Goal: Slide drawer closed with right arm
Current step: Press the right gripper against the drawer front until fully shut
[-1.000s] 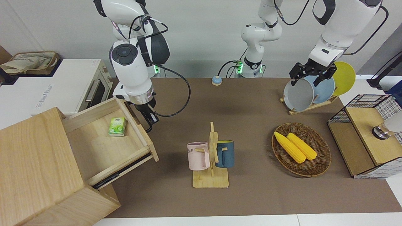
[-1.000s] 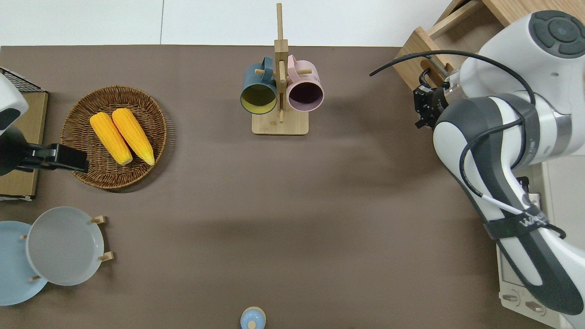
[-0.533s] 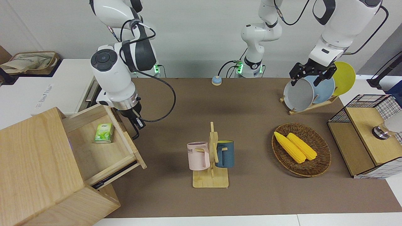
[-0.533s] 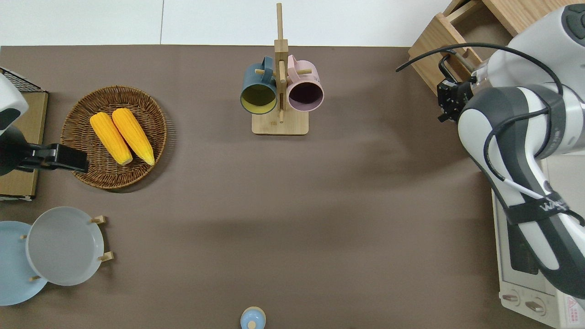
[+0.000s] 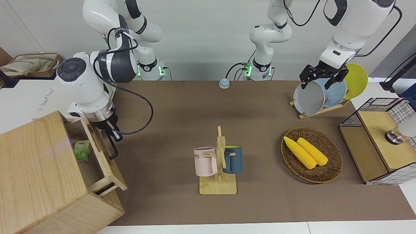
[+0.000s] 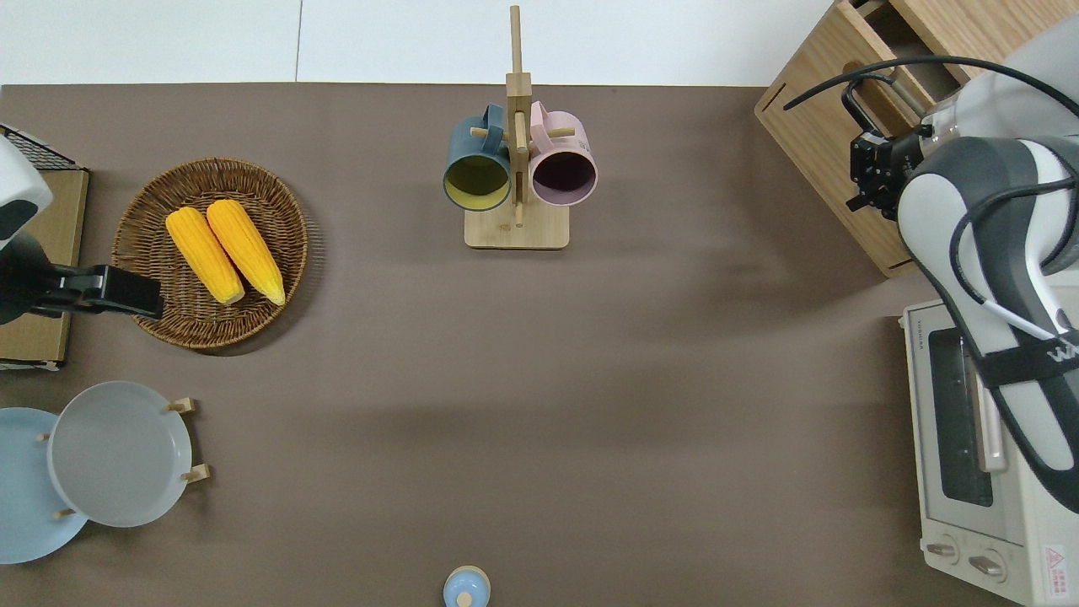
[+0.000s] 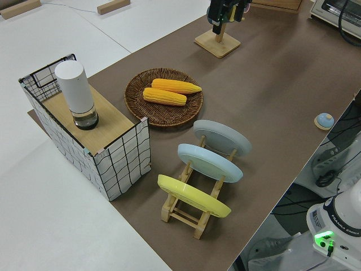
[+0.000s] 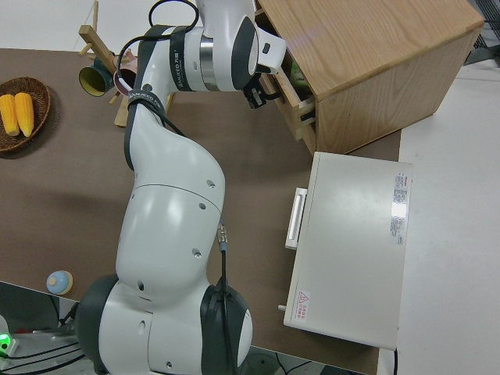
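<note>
Wood grain, pale and smooth, covers the big boxy cabinet [image 5: 39, 172] at the right arm's end of the table, and we see its wide shallow drawer [image 5: 99, 155] only partly out, its flat front board bearing a thin black metal loop handle [image 5: 112, 147]. A small green carton [image 5: 82, 150] lies inside the narrow exposed strip of the drawer. The right gripper [image 5: 112, 129], black and blocky under a silver wrist ring, sits at the handle's end nearer the robots, touching or just beside it; we cannot tell whether its fingers are spread or pinched. The left arm is parked, its gripper [image 5: 320, 76] splayed wide. Beside the cabinet, nearer the robots, stands a glossy white toaster oven [image 6: 969, 472].
</note>
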`<state>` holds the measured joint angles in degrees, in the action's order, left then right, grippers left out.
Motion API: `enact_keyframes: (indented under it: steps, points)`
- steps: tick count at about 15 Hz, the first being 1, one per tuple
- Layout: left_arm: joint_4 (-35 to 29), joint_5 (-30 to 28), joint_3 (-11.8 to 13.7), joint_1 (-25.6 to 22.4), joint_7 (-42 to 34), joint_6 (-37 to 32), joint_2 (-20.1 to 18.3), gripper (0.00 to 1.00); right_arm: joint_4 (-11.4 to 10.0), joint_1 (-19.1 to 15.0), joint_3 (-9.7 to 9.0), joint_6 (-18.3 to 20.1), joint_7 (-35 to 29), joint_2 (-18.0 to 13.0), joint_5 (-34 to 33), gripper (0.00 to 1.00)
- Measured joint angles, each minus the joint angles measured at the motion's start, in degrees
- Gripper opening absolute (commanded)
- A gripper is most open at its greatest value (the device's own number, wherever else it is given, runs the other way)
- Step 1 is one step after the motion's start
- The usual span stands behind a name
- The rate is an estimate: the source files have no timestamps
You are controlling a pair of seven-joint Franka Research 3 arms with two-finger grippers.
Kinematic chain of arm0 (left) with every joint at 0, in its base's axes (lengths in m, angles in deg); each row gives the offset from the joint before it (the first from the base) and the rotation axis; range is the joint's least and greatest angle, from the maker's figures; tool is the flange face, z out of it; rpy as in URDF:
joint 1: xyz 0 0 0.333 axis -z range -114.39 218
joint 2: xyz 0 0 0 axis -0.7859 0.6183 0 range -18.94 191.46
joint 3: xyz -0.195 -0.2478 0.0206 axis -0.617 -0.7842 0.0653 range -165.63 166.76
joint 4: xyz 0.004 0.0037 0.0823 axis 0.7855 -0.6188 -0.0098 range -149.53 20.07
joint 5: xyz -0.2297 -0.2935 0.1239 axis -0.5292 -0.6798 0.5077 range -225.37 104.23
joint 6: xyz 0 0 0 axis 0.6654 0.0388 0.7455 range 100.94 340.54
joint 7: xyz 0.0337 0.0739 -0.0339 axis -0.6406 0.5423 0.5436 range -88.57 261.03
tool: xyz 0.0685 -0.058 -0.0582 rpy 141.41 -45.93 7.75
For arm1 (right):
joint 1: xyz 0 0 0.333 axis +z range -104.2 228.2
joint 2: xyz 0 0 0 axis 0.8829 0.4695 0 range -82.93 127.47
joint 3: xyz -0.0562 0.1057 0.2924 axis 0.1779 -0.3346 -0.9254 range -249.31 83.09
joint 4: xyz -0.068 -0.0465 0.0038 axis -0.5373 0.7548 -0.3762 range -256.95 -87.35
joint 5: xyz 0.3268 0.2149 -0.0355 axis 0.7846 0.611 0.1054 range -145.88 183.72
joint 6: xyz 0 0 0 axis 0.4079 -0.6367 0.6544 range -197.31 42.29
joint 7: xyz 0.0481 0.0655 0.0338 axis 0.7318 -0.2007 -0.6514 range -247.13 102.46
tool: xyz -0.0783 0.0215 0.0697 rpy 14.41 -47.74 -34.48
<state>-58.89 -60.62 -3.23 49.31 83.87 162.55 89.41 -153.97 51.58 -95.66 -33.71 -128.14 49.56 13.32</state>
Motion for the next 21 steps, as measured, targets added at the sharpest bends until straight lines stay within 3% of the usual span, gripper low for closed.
enact_keyframes:
  steps: [10, 21]
  points:
    - [0.0, 0.0, 0.0, 0.0, 0.0, 0.0, 0.0, 0.99, 4.9, -1.9, -0.21, 3.4, 4.2, 3.4, 0.0, 0.000]
    - [0.0, 0.0, 0.0, 0.0, 0.0, 0.0, 0.0, 0.99, 5.9, -2.5, -0.54, 4.9, 6.8, 3.7, -0.8, 0.000]
